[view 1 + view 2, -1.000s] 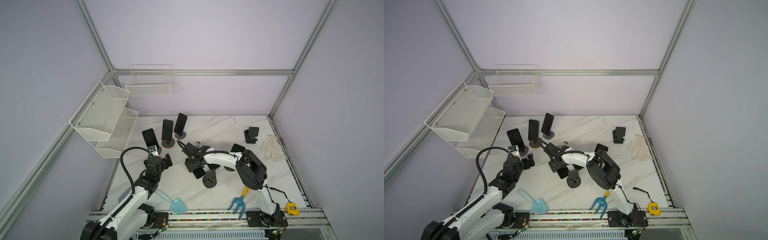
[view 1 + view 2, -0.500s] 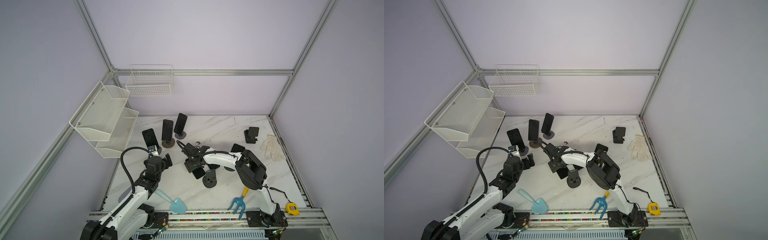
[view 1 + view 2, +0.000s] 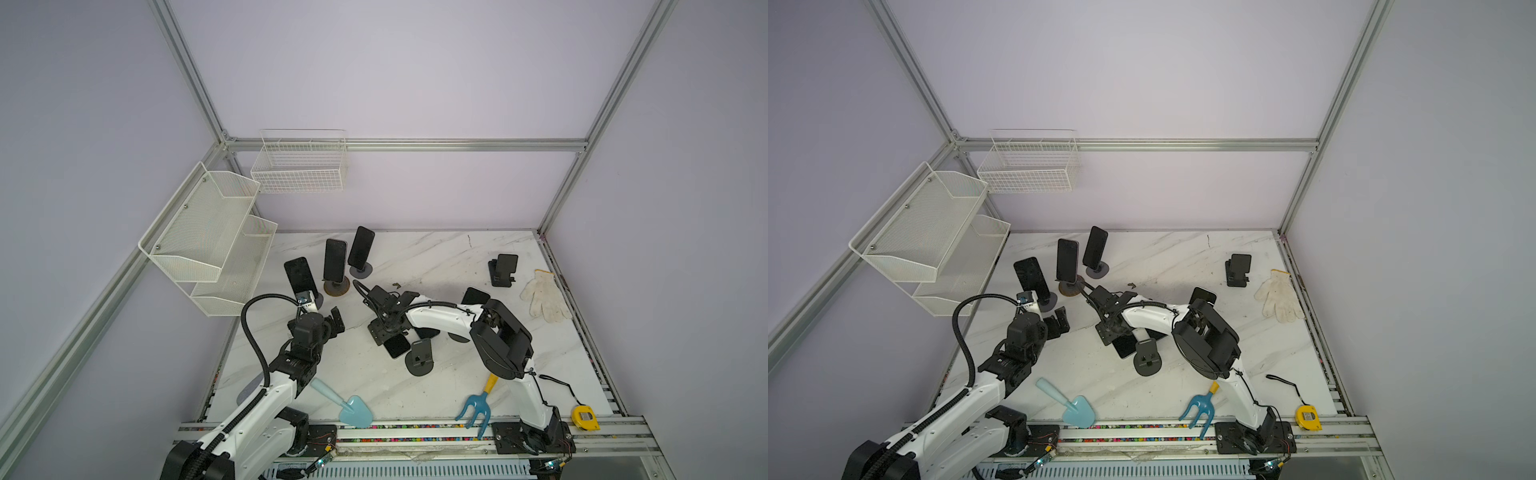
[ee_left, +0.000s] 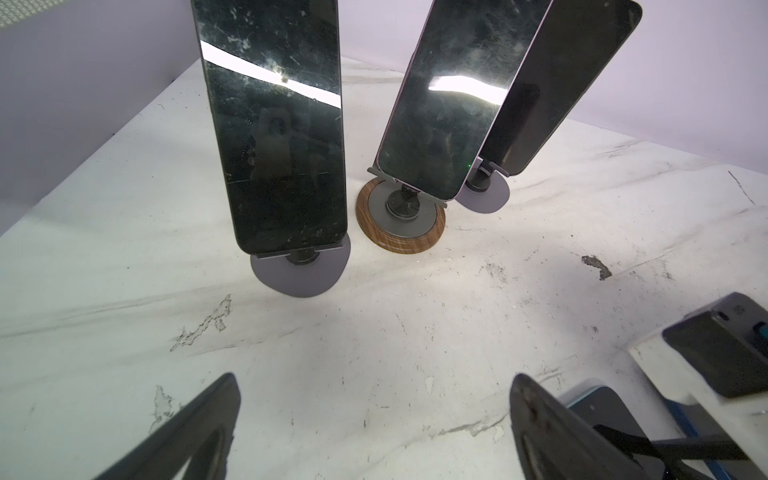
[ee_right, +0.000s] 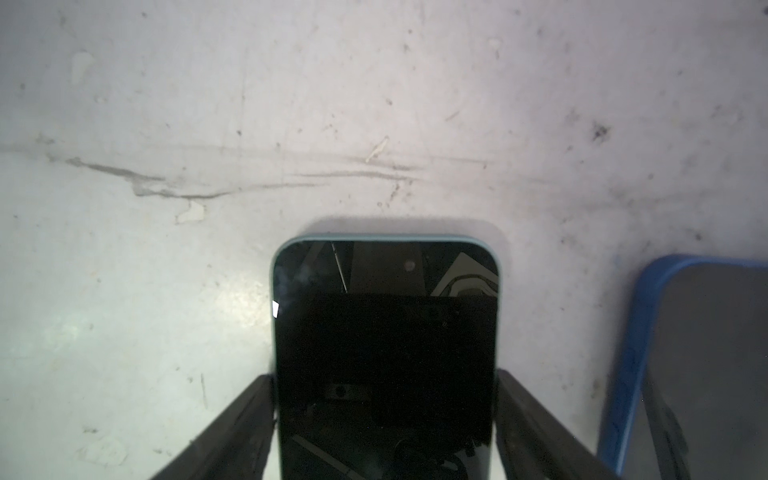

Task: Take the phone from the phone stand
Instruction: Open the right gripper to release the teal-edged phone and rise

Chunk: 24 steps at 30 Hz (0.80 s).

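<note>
Right fingers (image 5: 232, 432) loosening around flat phone (image 5: 386, 353); arm (image 3: 436, 318) stretched low, leftward.

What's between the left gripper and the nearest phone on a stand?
Nothing. In the left wrist view, only bare marble tabletop separates the open left gripper from the nearest phone on its grey stand.

Bench (image 3: 457, 257) white marble with grey veins; phone (image 5: 386, 353) black-screened with a pale green rim; second phone (image 5: 706, 374) grey-faced in a blue case; phone stand (image 3: 419, 361) black; wood-grain base (image 4: 401, 232) brown-ringed around grey; grey base (image 4: 301, 278) plain; trowel (image 3: 355, 411) light blue; hand fork (image 3: 473, 409) blue with a yellow handle; tape measure (image 3: 585, 417) yellow; glove (image 3: 544, 297) off-white; wire shelves (image 3: 208, 241) white; walls (image 3: 415, 83) lilac.
</note>
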Each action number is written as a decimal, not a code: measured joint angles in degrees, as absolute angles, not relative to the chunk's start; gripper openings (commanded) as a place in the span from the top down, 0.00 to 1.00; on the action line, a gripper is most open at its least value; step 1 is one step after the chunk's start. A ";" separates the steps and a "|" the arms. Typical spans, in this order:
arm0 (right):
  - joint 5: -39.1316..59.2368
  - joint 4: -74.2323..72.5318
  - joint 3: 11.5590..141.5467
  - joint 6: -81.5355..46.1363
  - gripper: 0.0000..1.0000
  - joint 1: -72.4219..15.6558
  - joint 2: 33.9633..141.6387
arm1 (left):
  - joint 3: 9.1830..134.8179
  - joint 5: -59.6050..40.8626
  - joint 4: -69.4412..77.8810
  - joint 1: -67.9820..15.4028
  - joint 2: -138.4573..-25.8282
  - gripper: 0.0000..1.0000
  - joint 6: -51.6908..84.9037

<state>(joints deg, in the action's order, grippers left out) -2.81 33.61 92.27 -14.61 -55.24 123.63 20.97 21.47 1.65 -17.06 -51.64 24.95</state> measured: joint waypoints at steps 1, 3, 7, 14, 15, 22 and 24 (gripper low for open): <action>-2.72 33.58 92.27 -14.63 0.12 -55.24 123.63 | 20.97 21.45 1.65 -17.06 -51.64 0.00 24.95; -2.61 33.47 92.27 -14.74 0.11 -55.24 123.48 | 20.97 21.45 1.65 -17.06 -51.64 0.00 24.95; -2.76 33.04 92.27 -16.71 0.09 -55.24 122.45 | 20.97 21.45 1.69 -17.06 -51.64 0.00 24.95; -5.65 30.15 92.27 -20.60 0.09 -55.24 111.96 | 20.97 21.43 1.85 -17.04 -51.64 0.00 24.95; -6.37 29.85 92.27 -20.75 0.09 -55.24 109.84 | 20.97 21.39 2.00 -17.06 -51.64 0.00 24.93; -8.51 31.75 90.80 -20.21 0.03 -55.51 100.03 | 20.97 21.26 2.11 -17.06 -51.64 0.01 24.93; -8.97 34.26 89.78 -20.32 0.03 -56.05 99.35 | 20.97 21.26 2.11 -17.06 -51.64 0.00 24.93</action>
